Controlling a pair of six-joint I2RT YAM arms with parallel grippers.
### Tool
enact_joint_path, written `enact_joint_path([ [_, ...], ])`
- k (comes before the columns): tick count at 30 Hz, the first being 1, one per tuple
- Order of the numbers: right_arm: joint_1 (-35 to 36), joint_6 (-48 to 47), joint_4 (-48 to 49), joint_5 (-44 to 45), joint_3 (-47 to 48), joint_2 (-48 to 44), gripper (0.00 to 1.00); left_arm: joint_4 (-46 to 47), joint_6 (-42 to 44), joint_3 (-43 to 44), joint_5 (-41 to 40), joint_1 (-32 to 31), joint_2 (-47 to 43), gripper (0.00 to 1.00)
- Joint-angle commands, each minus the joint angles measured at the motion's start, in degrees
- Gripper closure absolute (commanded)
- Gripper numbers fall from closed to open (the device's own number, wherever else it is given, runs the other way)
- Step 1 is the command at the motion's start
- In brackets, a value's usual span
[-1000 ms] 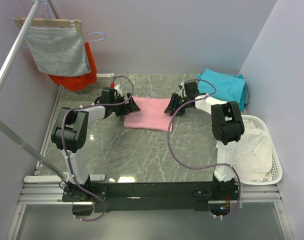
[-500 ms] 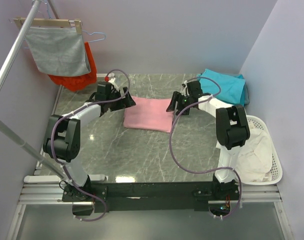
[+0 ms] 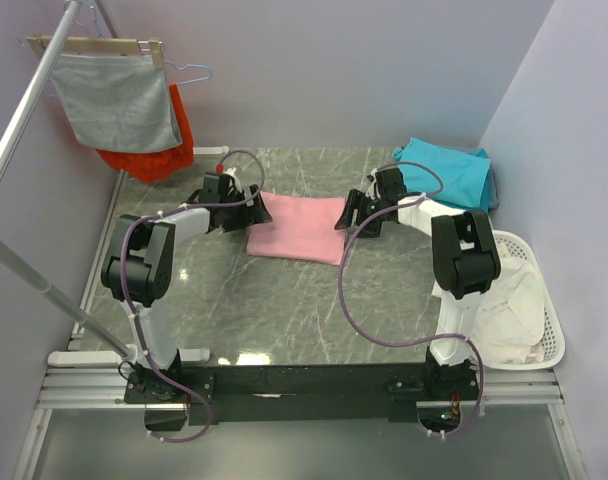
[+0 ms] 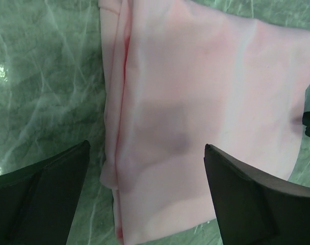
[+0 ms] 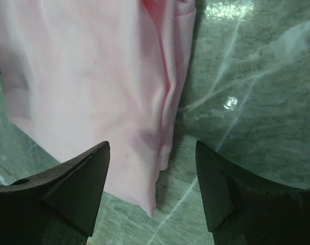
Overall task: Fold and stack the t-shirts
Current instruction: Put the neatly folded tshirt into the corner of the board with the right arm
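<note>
Pink cotton, soft and light: the pink tee [image 3: 296, 228] lies folded into a flat rectangle at the middle of the table [image 3: 264, 300]. The teal tees [image 3: 444, 172] are piled at the upper right of the top view, well apart from it. The left gripper [image 3: 256, 208] sits at the pink tee's left end and the right gripper [image 3: 346, 215] at its right end. Both have their jaws spread wide and hold nothing. In each wrist view the jaws straddle a layered side edge of the pink tee, which runs down the frame between them.

Such cloth is limp, so it will likely sag and fall open if lifted by one layer or one corner. The safer hold is a pinch through all the layers at the two doubled side edges, both ends together, keeping the span taut. The stone-patterned top looks smooth and glossy, so the cloth may slide under a push instead of bunching. Nothing here is fragile; a firm pinch should do no harm.
</note>
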Motion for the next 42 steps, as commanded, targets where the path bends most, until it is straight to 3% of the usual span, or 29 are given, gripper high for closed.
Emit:
enact_joint_path([
  [1,0.55,2.38,2.24,-2.47,-0.75,2.25,0.25,1.27,-0.38,0.87,2.11,0.05,1.78,0.01],
  [10,9.34,8.7,5.13,-0.37,2.86,8.93,0.26,5.85,-4.24,-5.89,4.58,-0.22,0.28,0.01],
  [13,9.87,13.1,9.87,-1.07,2.07,9.9,0.31,7.43,-5.3,-8.18,5.11,-0.3,-0.33,0.01],
  [15,9.87,15.04,11.72,-0.54,2.07,10.08,0.42,7.78,-5.65,-9.06,5.81,-0.39,-0.33,0.01],
  [16,9.96,15.13,11.99,-1.5,2.59,10.34,0.52,7.87,-5.65,-9.32,5.9,-0.48,-0.42,0.01],
  [17,9.96,15.13,11.74,-1.86,3.2,11.21,0.75,8.04,-5.83,-9.76,5.9,-0.48,-0.42,0.01],
  [19,9.7,15.04,11.47,-2.91,4.96,11.92,1.0,8.04,-5.74,-9.77,5.73,-0.57,-0.42,0.0],
  [23,8.56,12.68,11.03,-3.62,6.81,10.35,1.0,7.08,-5.48,-8.71,5.46,-0.57,-0.33,0.01],
  [31,1.27,4.42,-0.56,1.21,17.61,3.14,1.0,5.58,-5.21,-6.0,8.0,-0.48,-5.15,0.01],
  [42,-11.92,0.98,-11.64,9.02,45.91,8.31,1.0,3.82,-4.86,-1.77,12.75,-0.48,-9.3,0.01],
])
